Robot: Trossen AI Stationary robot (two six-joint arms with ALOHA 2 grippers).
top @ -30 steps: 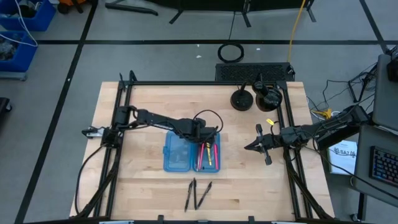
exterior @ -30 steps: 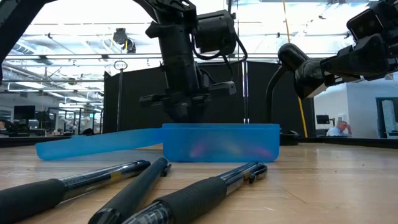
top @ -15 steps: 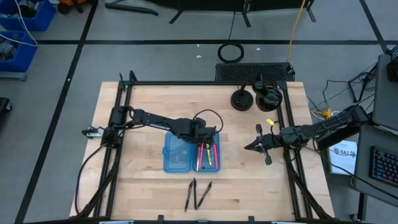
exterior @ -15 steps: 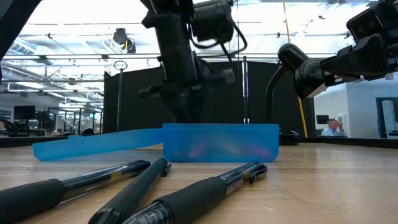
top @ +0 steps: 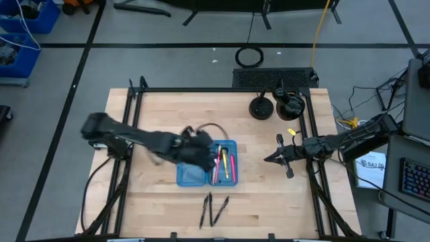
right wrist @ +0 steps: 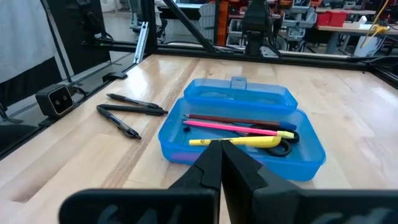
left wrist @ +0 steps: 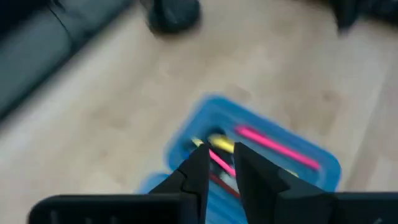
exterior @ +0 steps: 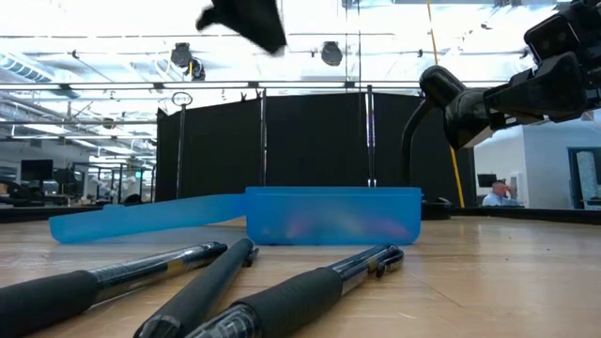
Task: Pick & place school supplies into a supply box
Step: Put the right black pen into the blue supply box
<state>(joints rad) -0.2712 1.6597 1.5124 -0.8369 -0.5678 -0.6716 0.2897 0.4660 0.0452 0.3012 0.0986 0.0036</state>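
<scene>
At mid-worktop (top: 161, 202): open blue supply box (top: 191, 173), right half holding pink pen (right wrist: 230, 127), yellow pen (right wrist: 239, 142), scissors (right wrist: 283, 148) | near edge: three black pens (top: 213, 210) loose | left hand (left wrist: 219, 163) above box, fingers slightly parted, empty | right hand (right wrist: 221, 155) right of box, pressed together.

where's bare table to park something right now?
Free: the wood between the blue case and the right gripper, and the near left corner, left of the three black pens. Crowded: the far right corner with the black round stands, and over the case, where the left gripper hangs.
</scene>
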